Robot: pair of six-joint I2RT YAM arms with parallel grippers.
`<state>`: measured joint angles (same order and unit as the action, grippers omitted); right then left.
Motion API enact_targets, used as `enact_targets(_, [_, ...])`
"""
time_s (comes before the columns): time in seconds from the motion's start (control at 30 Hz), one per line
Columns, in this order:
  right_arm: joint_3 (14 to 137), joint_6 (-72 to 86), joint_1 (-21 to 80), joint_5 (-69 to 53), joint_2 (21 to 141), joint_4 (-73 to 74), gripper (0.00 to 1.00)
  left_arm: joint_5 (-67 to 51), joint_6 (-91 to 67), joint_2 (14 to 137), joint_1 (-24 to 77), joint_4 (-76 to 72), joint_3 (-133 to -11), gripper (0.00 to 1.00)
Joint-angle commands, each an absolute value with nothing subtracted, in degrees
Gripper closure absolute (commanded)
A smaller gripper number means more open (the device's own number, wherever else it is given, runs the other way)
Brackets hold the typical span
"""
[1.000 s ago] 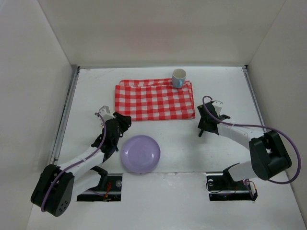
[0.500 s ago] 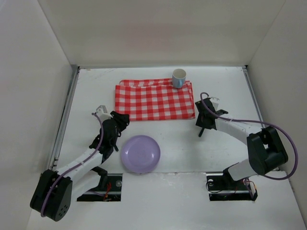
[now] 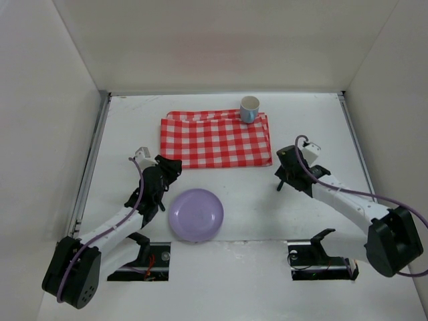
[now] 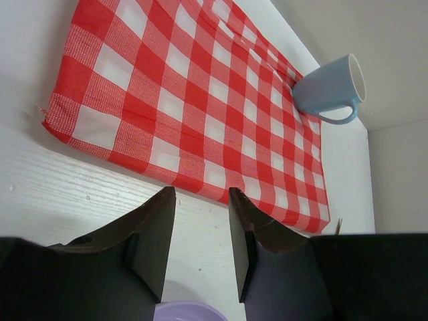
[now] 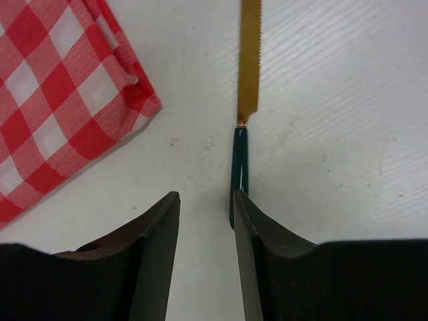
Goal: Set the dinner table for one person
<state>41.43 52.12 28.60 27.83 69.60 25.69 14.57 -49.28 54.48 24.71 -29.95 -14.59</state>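
Observation:
The dinner table is a matte white top. A purple plate lies near its front; its rim shows in the left wrist view. My left gripper is open and empty, between the plate and the cloth's near edge. My right gripper is open, low over the table by the cloth's near right corner. A knife with a gold blade and dark green handle lies flat, pointing away. Its handle end sits beside and partly behind my right finger, not gripped. I cannot make out the knife in the top view.
A red-and-white checked cloth lies folded at mid-back, also in both wrist views. A light blue mug stands at its far right corner. Grey rails edge both sides; white walls enclose the table.
My right arm's elbow has swung out to the right and down, and its gripper has shifted slightly by the cloth corner. My left gripper stayed nearly in place.

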Motion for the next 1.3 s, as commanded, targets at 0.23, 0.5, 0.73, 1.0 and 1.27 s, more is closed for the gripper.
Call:
enact_targets(0.23, [36.4,76.5,34.8,33.0,68.1,27.8,0.55,12.8,-50.5,48.4,25.4,-28.5,-14.2,0.65])
enact_targets(0.5, [38.7,90.6,36.5,40.2,72.0,34.9,0.55,12.8,-50.8,44.9,26.1,-27.2,-13.6,0.65])
enact_targets(0.73, [38.8,97.6,35.7,41.6,76.7,36.9,0.58,13.0,-51.3,44.2,26.5,-27.3,-13.4,0.65])
enact_targets(1.0, [42.5,88.9,34.5,40.9,81.0,32.9,0.56,12.9,-51.3,44.6,26.7,-27.7,-13.3,0.65])
enact_targets(1.27, [43.8,88.8,34.8,39.6,83.0,33.1,0.58,12.8,-51.3,44.5,26.9,-27.8,-13.2,0.65])
